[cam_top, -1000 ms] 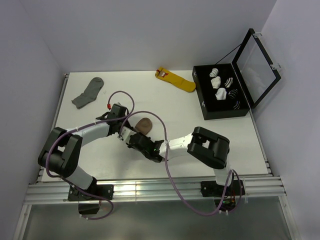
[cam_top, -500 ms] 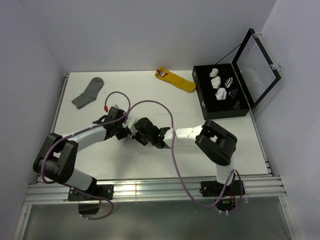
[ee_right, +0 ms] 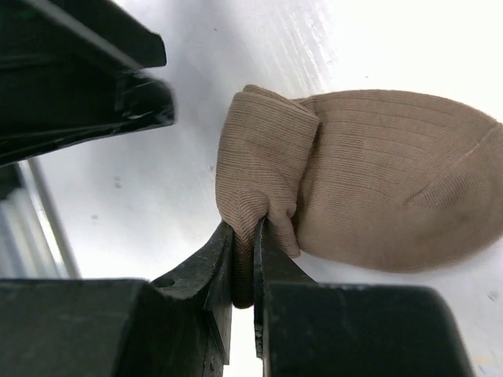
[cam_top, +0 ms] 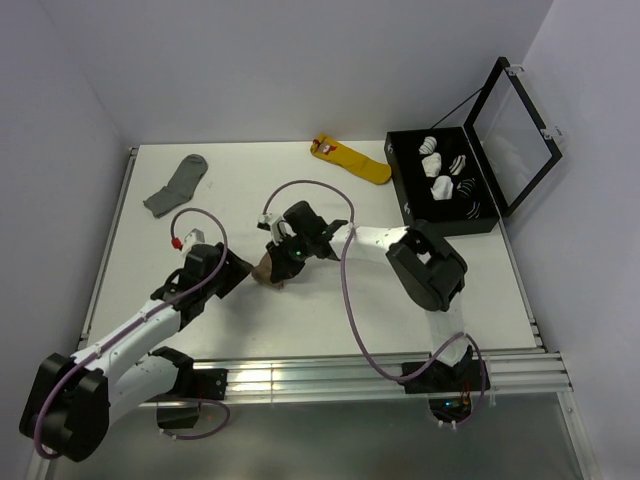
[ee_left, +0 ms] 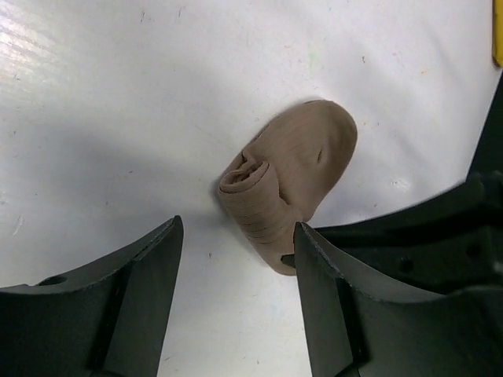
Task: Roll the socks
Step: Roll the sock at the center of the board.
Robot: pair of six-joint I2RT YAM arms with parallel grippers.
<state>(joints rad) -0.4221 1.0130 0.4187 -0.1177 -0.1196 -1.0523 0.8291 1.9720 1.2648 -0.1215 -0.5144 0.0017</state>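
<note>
Top, arms: both reach mid-table; left gripper [cam_top: 236,272] and right gripper [cam_top: 284,260] meet at one tan sock [cam_top: 270,270].
Top, rest: one grey sock [cam_top: 175,185], one yellow sock [cam_top: 356,162], one box [cam_top: 405,197].
Left wrist: jaws spread, empty.
Right wrist: jaws pinch the tan sock's [ee_right: 377,188] rolled end.

Brightly, evenly lit from above. Glaring in streaks across the glossy white tabletop [ee_left: 47,39] in both wrist views; softly shadowed beside the rolled tan-brown ribbed fabric sock [ee_left: 291,181]; sharp on the sock, blurred in the right wrist view's background.
</note>
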